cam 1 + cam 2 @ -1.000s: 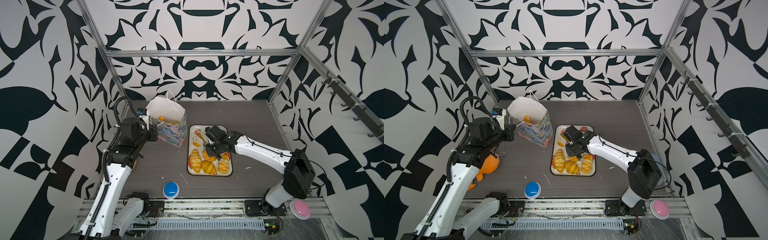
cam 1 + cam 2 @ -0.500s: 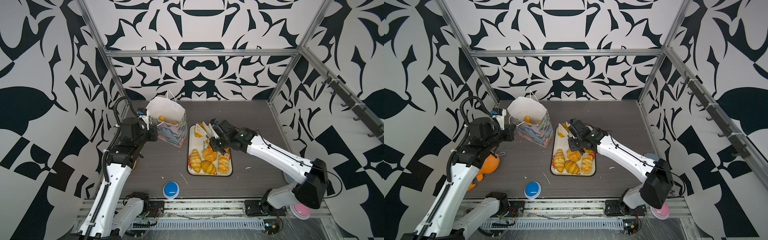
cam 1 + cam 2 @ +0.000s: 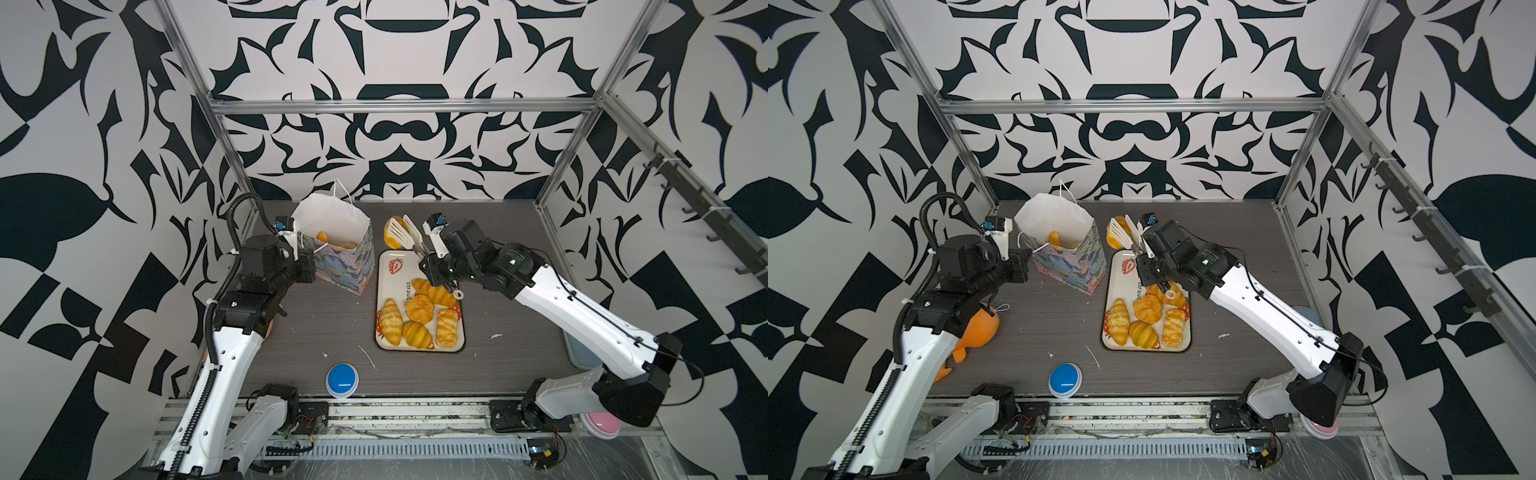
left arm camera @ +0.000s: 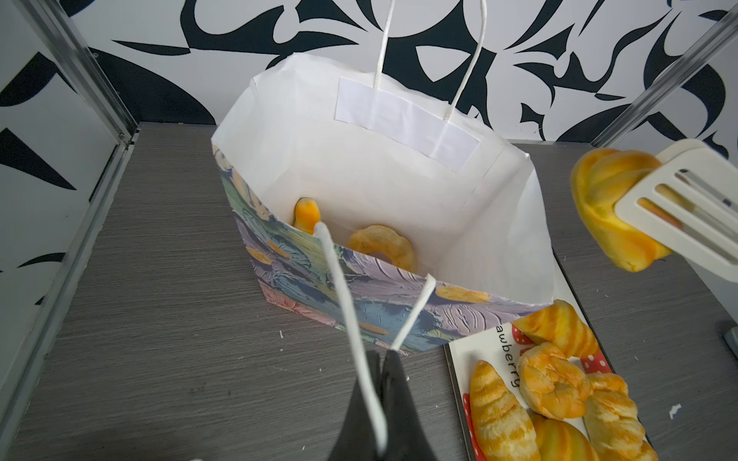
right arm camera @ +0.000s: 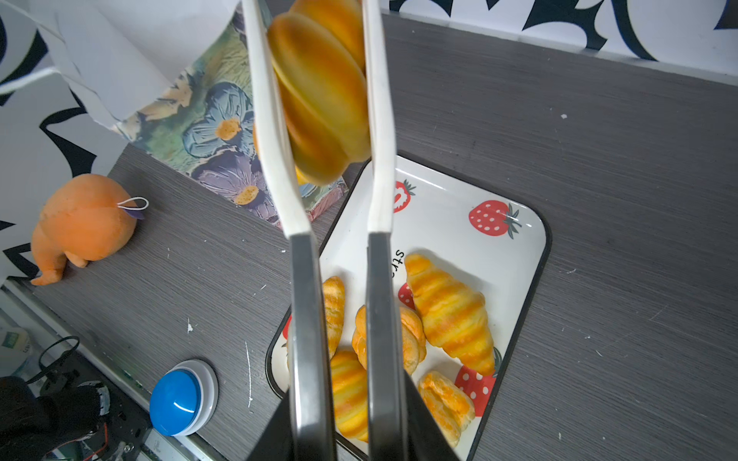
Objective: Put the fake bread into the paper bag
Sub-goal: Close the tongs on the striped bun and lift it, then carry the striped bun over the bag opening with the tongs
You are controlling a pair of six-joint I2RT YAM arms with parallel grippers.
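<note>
**Croissant lifted off tray; transfer to bag pending**

The left gripper [image 4: 381, 371] is fully closed, pinching the near cord handle [image 4: 339, 279] and holding the mouth of the paper bag [image 3: 338, 270] open. The bag stands upright, just beside the tray's far end; a ring doughnut [image 4: 381, 245] and a second piece [image 4: 306, 215] lie inside.

A second ago the tongs [image 3: 405, 232] worked low over the tray [image 3: 385, 286]; now they are raised with a croissant [image 5: 319, 88] clamped between the blades, beside the bag mouth and not yet over it. By judgement, only the carry and release are left for this piece.

The right gripper [image 3: 426, 253] is squeezed narrowly on the tongs' handles; five pastries [image 3: 419, 309] lie on the tray.

The bag's near wall hides part of its floor, so the count inside is uncertain; the right wrist view cuts off the finger contact on the handles.
</note>
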